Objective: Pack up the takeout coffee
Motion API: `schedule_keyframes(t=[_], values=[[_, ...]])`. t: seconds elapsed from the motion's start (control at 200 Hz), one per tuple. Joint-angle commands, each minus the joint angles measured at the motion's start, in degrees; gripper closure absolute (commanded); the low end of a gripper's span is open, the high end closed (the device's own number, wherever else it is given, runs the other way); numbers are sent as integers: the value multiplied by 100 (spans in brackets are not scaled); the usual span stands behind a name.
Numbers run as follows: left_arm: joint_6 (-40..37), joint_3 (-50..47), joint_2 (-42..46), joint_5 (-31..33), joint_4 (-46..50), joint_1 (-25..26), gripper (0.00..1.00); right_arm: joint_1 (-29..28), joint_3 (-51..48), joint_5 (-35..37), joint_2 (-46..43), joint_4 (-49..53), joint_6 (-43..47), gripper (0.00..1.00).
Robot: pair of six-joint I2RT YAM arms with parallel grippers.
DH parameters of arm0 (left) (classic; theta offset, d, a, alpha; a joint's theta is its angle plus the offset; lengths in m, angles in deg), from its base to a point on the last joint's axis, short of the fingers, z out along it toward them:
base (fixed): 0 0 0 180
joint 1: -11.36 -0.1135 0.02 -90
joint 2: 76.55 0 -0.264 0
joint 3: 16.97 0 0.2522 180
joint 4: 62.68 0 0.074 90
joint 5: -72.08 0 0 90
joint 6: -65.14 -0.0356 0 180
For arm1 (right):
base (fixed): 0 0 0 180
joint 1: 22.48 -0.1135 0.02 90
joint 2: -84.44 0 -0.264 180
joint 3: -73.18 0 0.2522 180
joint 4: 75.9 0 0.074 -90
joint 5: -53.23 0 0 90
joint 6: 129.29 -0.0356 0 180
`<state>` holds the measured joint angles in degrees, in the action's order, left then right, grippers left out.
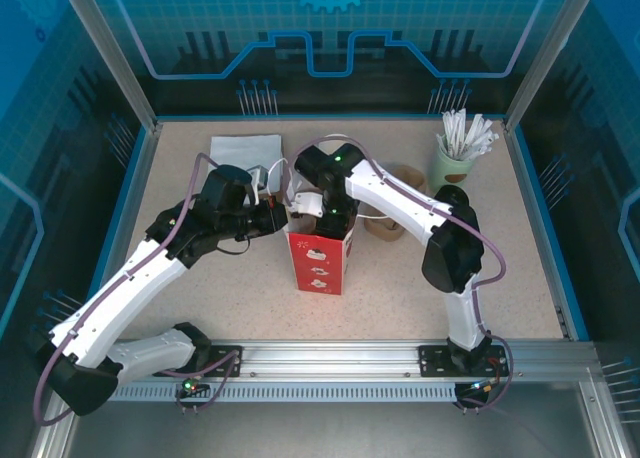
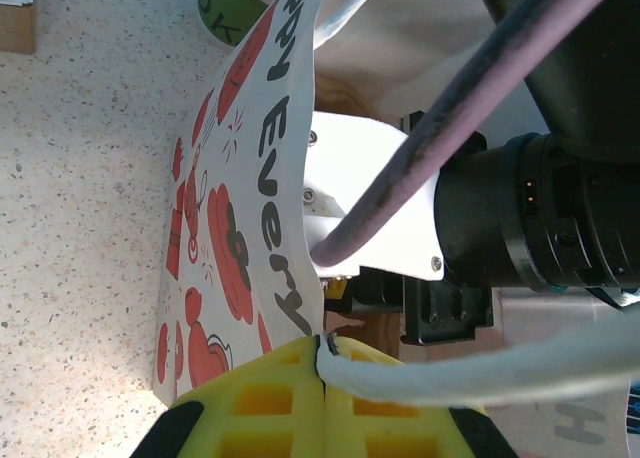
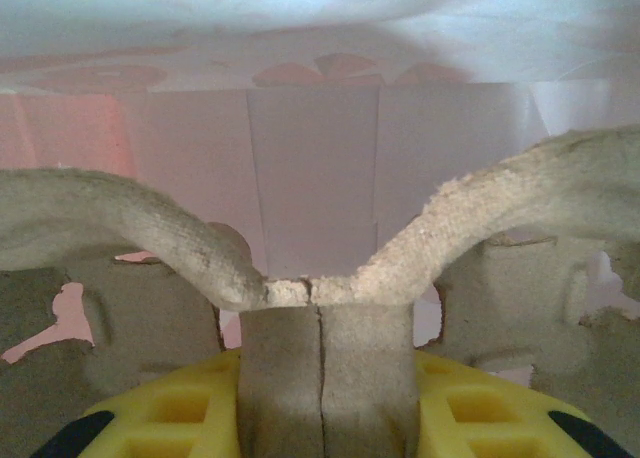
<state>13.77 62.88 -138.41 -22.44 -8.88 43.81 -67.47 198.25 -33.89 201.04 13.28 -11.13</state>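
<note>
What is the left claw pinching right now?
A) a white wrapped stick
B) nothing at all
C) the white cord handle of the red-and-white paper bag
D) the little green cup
C: in the left wrist view the left claw is closed tight on the white cord handle, right at the edge of the paper bag.

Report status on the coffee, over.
Left gripper shut on bag handle. Right gripper shut on cardboard carrier inside bag. Green cup beyond bag, not packed. Right gripper blocks bag mouth.
</note>
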Motion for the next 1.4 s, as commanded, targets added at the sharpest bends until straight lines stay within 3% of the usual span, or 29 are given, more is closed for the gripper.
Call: schedule_keyframes(t=[0.0,1.396], values=[[-144,124,52,47,-109,71,98,-66,-126,81,177,96,128,65],[-356,553,-60,362,172,227,98,-71,-1312,153,548,-886,125,61]])
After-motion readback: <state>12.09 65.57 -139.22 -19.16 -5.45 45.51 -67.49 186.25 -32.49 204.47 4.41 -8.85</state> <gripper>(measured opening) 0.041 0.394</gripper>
